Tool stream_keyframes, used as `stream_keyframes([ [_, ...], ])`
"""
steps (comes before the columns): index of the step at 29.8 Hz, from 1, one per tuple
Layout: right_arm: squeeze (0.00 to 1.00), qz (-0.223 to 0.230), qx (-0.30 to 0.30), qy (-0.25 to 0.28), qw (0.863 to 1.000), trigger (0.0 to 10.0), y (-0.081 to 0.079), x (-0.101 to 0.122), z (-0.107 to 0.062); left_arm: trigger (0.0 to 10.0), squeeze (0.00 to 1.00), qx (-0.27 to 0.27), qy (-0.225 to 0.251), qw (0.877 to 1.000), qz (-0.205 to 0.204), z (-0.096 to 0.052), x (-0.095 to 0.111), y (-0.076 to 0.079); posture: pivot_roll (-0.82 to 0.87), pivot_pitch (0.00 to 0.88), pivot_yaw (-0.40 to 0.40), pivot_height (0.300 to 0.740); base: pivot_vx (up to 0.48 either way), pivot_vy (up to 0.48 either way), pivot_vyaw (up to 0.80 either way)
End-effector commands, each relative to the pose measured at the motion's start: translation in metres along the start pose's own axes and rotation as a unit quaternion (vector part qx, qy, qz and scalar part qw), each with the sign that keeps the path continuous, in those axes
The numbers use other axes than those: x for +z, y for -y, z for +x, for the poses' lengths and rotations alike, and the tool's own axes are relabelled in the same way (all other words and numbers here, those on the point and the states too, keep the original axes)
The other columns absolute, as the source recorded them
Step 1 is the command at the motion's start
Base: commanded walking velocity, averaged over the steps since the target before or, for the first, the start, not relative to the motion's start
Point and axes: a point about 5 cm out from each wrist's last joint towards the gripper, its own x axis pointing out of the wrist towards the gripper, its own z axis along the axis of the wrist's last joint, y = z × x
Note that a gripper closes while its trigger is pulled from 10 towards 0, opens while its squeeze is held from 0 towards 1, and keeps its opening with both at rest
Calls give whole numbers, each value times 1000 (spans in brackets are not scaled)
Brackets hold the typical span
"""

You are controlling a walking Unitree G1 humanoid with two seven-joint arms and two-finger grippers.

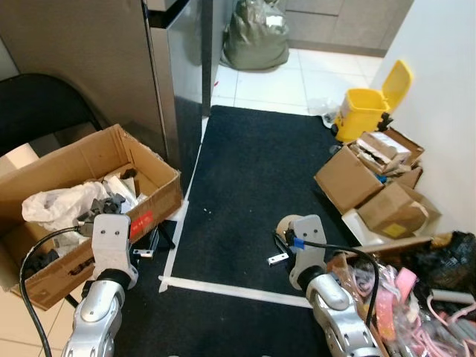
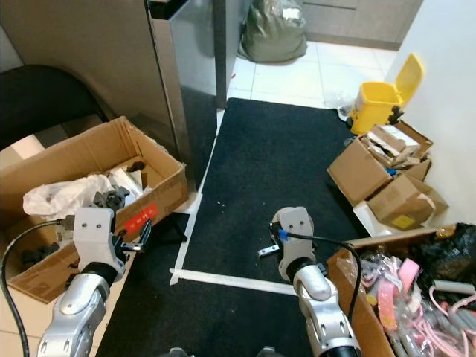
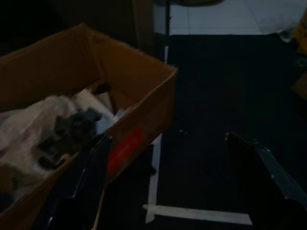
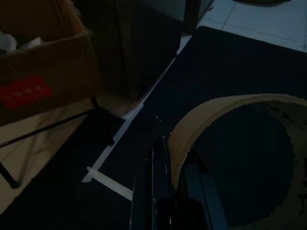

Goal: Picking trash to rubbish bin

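Note:
My right gripper is shut on the wall of a brown cardboard tape ring, one finger inside it and one outside. That ring is held low over the black mat, near the white tape line. The yellow rubbish bin stands far ahead on the right by the wall, its lid up. On my left, the left gripper hangs open with nothing between its fingers, just beside the front corner of a large cardboard box.
The large box holds a white plastic bag and grey scraps. Smaller brown boxes line the right wall, and a box of hangers sits at my lower right. A steel cabinet and a green sack stand ahead.

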Motion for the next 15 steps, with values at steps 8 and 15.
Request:
stream_keyframes([
  [8, 0, 4, -5, -4, 1000, 10000, 1, -3, -2, 10000, 27, 0, -9, 1000, 7, -2, -3, -1, 38, 152, -26, 740, 256, 0, 466],
  [15, 0, 3, -4, -4, 1000, 10000, 2, -3, -2, 10000, 31, 0, -9, 1000, 7, -2, -3, 0, 38, 152, -27, 740, 258, 0, 521],
])
